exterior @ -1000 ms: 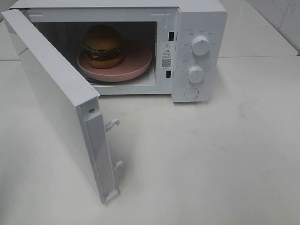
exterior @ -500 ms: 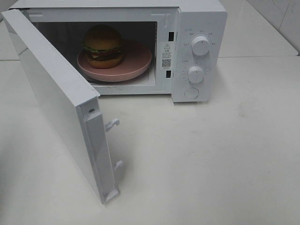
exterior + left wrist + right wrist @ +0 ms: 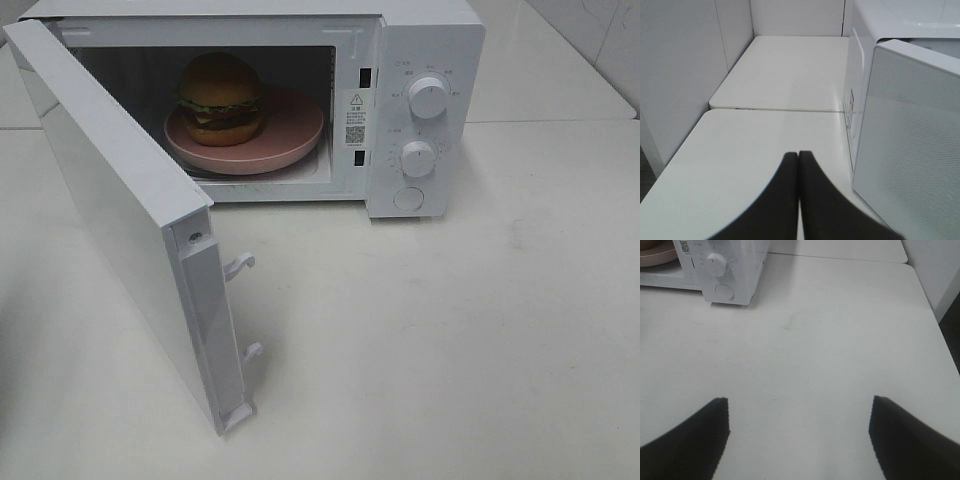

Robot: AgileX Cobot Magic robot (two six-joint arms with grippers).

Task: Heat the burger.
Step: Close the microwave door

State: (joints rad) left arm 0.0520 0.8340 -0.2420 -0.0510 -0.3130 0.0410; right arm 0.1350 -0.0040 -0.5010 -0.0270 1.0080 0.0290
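Burger [image 3: 220, 97]: in the high view, upper left of centre, sitting upright on the left part of a round pink plate [image 3: 295, 135] inside the microwave oven [image 3: 425, 35]. It is already loaded, so the food needs no more handling.
Oven door [image 3: 110, 190]: swung wide open toward the lower left of the high view, with its latch hooks [image 3: 240, 265] exposed. Heating cannot begin until it is closed.
Controls: two dials, the upper dial [image 3: 428, 97] and the lower dial [image 3: 417, 158], with a round button [image 3: 408, 198] beneath them, on the panel right of the cavity. Nothing is touching them.
Table [image 3: 450, 330]: white and bare in front of the oven. Neither arm shows in the high view.
Left gripper [image 3: 798, 156]: in the left wrist view, the black fingers are pressed together with nothing between them. It hangs over the table just beside the door's perforated outer face [image 3: 910, 145]. Judged: clenched to make a blunt pusher, placed outside the door to swing it closed.
Right gripper [image 3: 799, 401]: in the right wrist view, the fingers are spread wide and grasp nothing. It is over bare table, well apart from the oven.
Right view, ahead: the lower dial [image 3: 716, 263], the button [image 3: 724, 291] and a sliver of the plate [image 3: 655, 255] are visible. Judged: it waits facing the panel, ready for the dials once the door is closed.
Step in hand: closing the door, then setting the dials.
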